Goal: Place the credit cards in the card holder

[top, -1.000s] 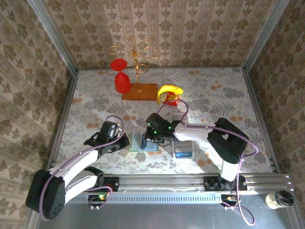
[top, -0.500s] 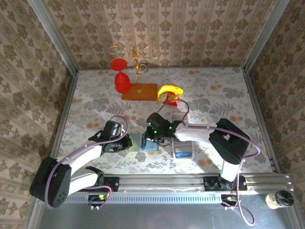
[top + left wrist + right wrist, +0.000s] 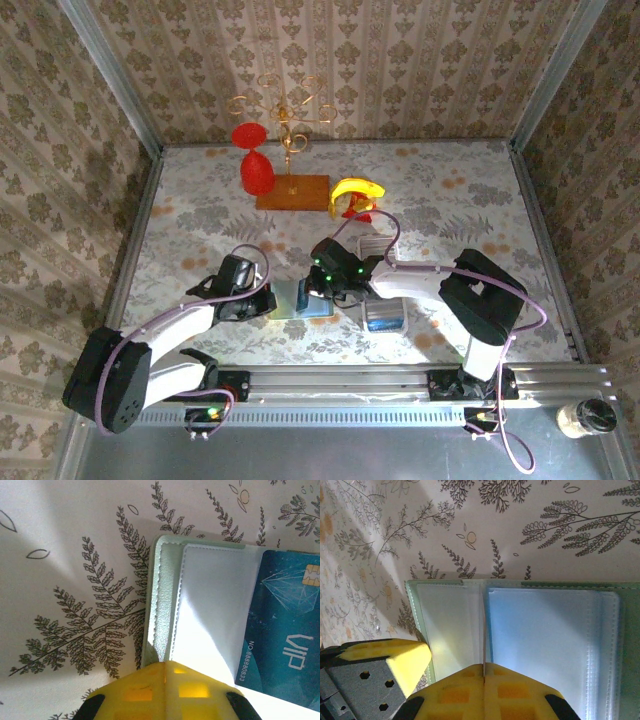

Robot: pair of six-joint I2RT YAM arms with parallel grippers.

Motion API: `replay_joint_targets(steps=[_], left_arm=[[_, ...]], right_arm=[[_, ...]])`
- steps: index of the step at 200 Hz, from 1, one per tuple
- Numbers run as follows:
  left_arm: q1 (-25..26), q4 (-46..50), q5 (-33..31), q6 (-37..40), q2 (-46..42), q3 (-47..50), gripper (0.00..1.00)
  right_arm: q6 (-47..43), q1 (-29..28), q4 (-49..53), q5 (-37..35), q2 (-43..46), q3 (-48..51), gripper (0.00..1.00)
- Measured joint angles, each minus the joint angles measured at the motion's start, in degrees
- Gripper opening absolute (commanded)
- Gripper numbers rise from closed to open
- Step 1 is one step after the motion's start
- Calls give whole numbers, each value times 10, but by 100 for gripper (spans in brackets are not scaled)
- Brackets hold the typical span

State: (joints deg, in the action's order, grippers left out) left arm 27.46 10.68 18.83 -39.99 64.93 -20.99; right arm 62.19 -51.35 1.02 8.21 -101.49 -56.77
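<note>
The sage-green card holder lies open on the table, its clear pockets facing up. My left gripper is shut, and its yellow tip rests on the holder's left flap with nothing between the fingers. My right gripper is shut on a blue credit card, seen edge-on as a thin line over the holder. In the left wrist view the same card shows its chip and "VIP" print and overlaps the holder's right side. From above, both grippers flank the holder.
A long white tray sits just right of the holder under the right arm. Farther back stand a wooden base with a gold stand, a red glass and a yellow banana. Patterned walls enclose the table.
My left gripper has moved down and come to rest on the card holder's left edge. The right gripper with the card has barely moved.
</note>
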Motion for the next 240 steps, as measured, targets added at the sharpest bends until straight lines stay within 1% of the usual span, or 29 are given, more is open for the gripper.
replay_joint_targets(steps=[74,138,240], left_arm=[[0,0,-2,2,0,0,0],[3,0,-6,3,0,0,0],[6,-1,-8,3,0,1,0]], right_arm=[[1,12,-23,-5,36,33,0],[13,12,-57,-3,35,33,0],[15,9,-67,0,21,41,0]])
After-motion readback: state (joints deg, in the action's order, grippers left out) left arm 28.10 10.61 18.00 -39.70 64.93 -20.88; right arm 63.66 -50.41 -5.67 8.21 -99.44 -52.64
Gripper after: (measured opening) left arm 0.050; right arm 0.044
